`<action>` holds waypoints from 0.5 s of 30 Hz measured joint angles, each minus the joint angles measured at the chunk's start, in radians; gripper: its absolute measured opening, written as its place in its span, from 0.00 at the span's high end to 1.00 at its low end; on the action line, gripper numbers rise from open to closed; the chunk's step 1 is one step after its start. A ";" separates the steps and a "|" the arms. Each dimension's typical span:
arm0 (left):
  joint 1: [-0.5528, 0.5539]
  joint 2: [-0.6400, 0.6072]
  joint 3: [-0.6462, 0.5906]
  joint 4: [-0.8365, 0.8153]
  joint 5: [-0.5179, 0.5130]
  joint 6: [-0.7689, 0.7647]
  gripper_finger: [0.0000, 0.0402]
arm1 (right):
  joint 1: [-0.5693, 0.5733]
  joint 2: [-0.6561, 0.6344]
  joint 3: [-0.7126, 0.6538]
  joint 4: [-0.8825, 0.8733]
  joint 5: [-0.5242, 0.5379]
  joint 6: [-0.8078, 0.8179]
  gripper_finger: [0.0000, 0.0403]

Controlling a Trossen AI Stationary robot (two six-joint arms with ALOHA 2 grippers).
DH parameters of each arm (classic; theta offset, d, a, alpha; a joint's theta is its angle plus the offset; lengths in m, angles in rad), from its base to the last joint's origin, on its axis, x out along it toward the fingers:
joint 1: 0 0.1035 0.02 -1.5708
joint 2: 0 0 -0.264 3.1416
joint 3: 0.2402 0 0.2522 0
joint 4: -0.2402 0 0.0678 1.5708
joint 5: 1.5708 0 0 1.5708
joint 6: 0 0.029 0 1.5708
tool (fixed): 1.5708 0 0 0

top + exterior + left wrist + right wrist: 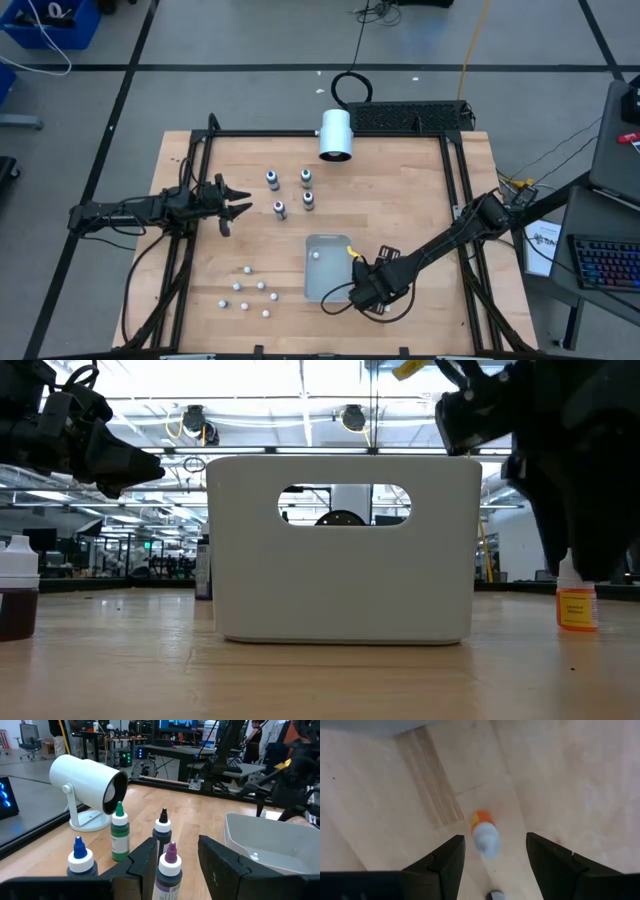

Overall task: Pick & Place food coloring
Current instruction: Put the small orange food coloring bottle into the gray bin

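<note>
Just short of the purple-capped plastic dropper bottle (169,870) beside the white bin (327,266), the left gripper (238,209) should centre its spread jaws before pinching; the right gripper (492,857) hangs spread.

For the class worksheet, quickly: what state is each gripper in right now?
Left gripper: open, empty, just short of the purple-capped bottle.
Right gripper: open, empty, above an orange bottle beside the white bin.

The orange bottle (483,836) under the right claw (495,851) is blurred.
</note>
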 joint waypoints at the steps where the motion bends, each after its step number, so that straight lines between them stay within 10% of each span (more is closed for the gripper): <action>1: 0.000 0.000 0.000 0.000 0.000 0.000 0.63 | -0.001 0.000 -0.004 0.009 -0.003 0.001 0.50; 15: 0.000 0.000 0.000 0.000 0.000 0.000 0.63 | -0.002 0.000 -0.004 0.007 0.001 -0.003 0.50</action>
